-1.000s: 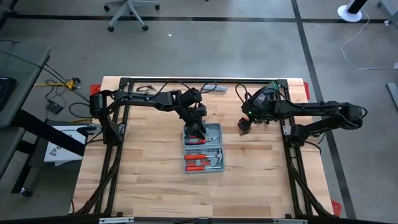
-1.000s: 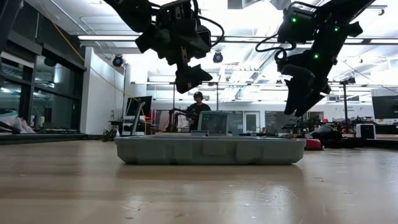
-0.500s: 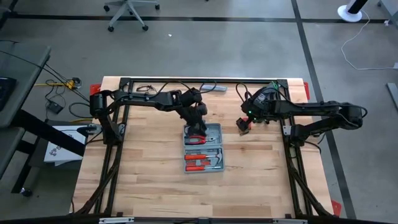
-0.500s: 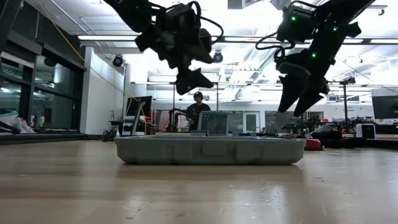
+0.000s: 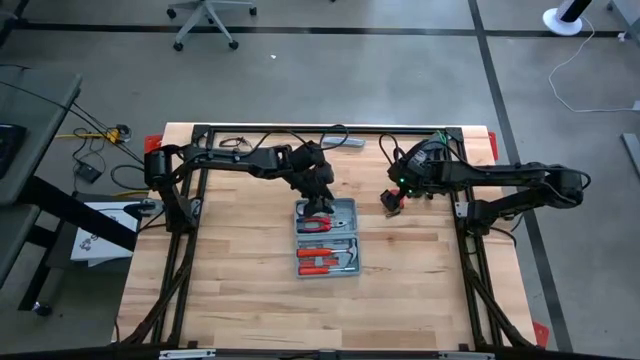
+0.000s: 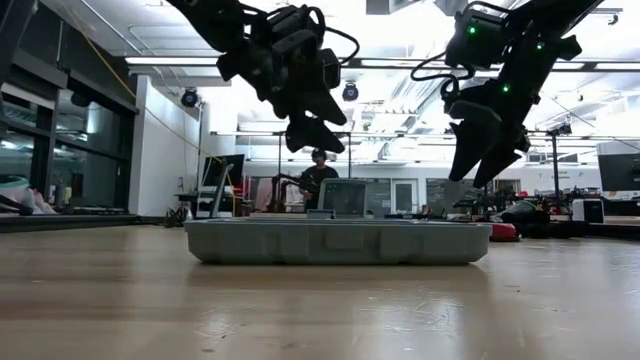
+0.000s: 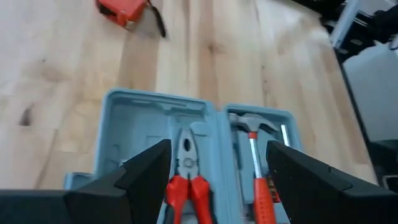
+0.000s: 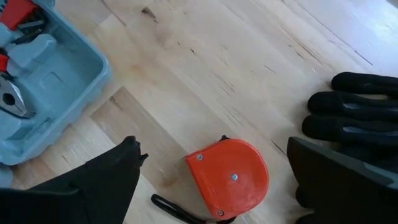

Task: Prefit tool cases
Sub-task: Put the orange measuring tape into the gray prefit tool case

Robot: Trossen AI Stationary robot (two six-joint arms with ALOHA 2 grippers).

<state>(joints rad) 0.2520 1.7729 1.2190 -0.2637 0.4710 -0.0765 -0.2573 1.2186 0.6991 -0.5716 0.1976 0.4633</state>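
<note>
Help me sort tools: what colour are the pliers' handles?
Red, clearest in the left wrist view: pliers in the open case.

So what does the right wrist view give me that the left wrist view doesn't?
Only the right wrist view shows the black gloves and the whole round face of the orange tape measure, which lies on the table between the open right claw fingers, not gripped. Only the left wrist view shows the hammer in its recess, and both halves of the case past the open left claw. Both show the open case, the red-handled pliers and the tape measure.
</note>
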